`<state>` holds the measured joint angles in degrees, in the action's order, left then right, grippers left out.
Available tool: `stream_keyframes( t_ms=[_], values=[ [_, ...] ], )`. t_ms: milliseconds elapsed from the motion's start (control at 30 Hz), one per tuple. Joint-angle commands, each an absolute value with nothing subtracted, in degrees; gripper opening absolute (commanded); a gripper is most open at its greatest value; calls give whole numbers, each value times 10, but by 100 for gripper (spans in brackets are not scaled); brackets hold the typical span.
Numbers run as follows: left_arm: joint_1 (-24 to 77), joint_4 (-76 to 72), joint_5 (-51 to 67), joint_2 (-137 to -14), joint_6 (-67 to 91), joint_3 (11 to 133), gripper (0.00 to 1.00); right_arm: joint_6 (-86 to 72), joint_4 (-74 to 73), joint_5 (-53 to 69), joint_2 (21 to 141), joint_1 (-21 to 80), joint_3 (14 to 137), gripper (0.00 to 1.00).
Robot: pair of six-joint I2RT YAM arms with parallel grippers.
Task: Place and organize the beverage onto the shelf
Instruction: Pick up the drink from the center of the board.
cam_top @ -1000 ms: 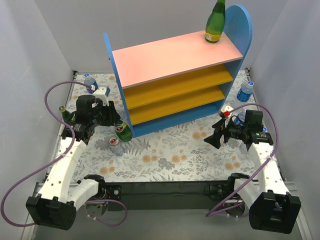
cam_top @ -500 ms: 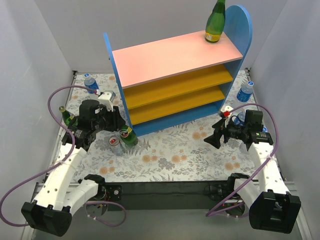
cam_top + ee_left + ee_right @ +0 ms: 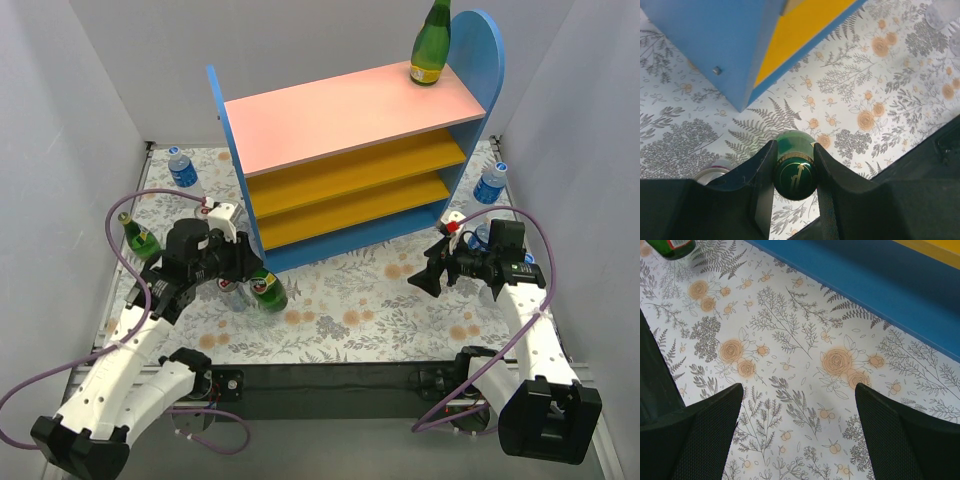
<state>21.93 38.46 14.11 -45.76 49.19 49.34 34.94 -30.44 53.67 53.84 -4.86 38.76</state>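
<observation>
While the right arm's fingers (image 3: 705,430) hang spread wide above the floral surface (image 3: 350,325) at 4 o'clock in the overhead view, the left arm's fingers (image 3: 762,175) pinch the neck of a green glass bottle (image 3: 268,291) just under its gold-marked cap, at 8 o'clock. That bottle leans just off the front left corner of the shelf (image 3: 350,115), close to its blue side panel; whether its base touches the surface cannot be told. A silver-red can (image 3: 715,172) sits just beside the bottle, at 9 o'clock of it in the overhead view. A 2nd green bottle (image 3: 140,237) stands near the surface's left edge at 9 o'clock. A 3rd green bottle (image 3: 431,45) stands upright on the shelf's pink top board at 1 o'clock, next to the right blue panel. 1 clear bottle with a blue label (image 3: 182,168) stands at 10 o'clock, left of the shelf. Another clear bottle (image 3: 490,184) stands at 2 o'clock, beside the shelf's right end.
</observation>
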Motion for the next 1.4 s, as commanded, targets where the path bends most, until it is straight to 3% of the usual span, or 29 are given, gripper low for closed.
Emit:
stream_keyframes(
  t_ms=[0, 433, 767, 1000, 1367],
  values=[
    [241, 314, 158, -431, 515, 503, 0, 358, -305, 536, 541, -48, 392, 98],
    [364, 280, 102, -468, 527, 523, 0, 367, -303, 531, 538, -52, 389, 98],
    [590, 259, -75, -585, 523, 584, 0, 383, -305, 551, 530, -54, 387, 98],
    [631, 236, -98, -705, 506, 670, 0, 422, -339, 580, 534, -54, 402, 98],
    [656, 211, -111, -857, 548, 800, 0, 654, -374, 714, 500, -33, 360, 98]
  ],
)
